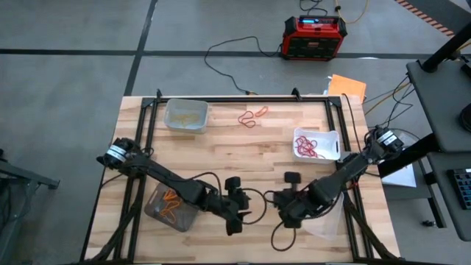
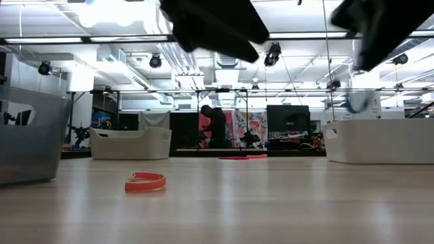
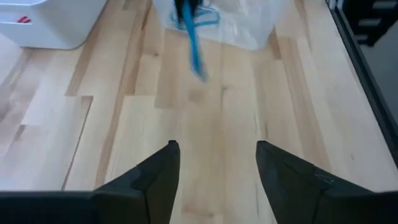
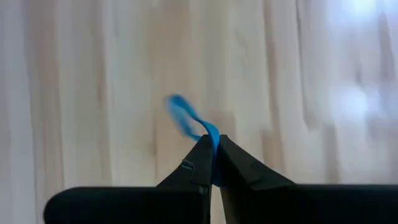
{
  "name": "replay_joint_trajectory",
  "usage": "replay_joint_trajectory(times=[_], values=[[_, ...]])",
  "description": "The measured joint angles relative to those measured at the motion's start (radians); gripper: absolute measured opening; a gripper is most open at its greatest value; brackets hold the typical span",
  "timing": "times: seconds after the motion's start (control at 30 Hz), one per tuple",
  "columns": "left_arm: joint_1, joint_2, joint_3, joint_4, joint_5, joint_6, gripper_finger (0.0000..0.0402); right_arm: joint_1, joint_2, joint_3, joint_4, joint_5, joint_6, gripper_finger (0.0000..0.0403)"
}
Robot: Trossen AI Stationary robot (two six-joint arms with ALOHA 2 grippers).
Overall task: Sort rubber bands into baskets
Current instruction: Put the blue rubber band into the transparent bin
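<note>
My right pincer (image 4: 212,144) is pinched tight on a blue rubber band (image 4: 189,122), and the loop sticks out past my fingertips, blurry, above the wooden counter (image 4: 93,93). How much of the band is tucked between my fingers I cannot see. My left pincer (image 3: 217,165) is open wide with only bare wood showing between its two dark fingers (image 3: 158,171). From there the same blue band hangs as a smeared streak in front of a clear plastic bag, and the bag is cut off at the edge, so I cannot tell what else is in it. From above, both my arms meet low near the front middle of the counter, and they hide the wood under them. The grey-brown tub (image 1: 171,206) with orange bands sits by my left arm, partly covered by it. The clear plastic bag by my right arm is so see-through that it is hard to make out there. Farther off, the white tub (image 1: 316,143) holds red bands, a few red bands (image 1: 252,116) lie loose on the wood, and a clear tub (image 1: 186,114) holds yellowish ones. From table height, one orange band (image 2: 145,181) lies flat on the wood, and a person (image 2: 215,125) stands far back in the room.
</note>
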Motion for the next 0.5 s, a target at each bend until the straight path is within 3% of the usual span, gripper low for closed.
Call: replay_joint_trajectory(times=[0.23,0.5], values=[[-0.035,0.001,0.078,-0.145,-0.045,0.004,0.0197,0.038,0.000,0.104,-0.425,-0.189,0.235,0.0009],[-0.052,0.001,0.069,-0.162,-0.079,-0.035,0.0197,0.137,0.002,0.084,-0.531,-0.331,0.344,0.0009]])
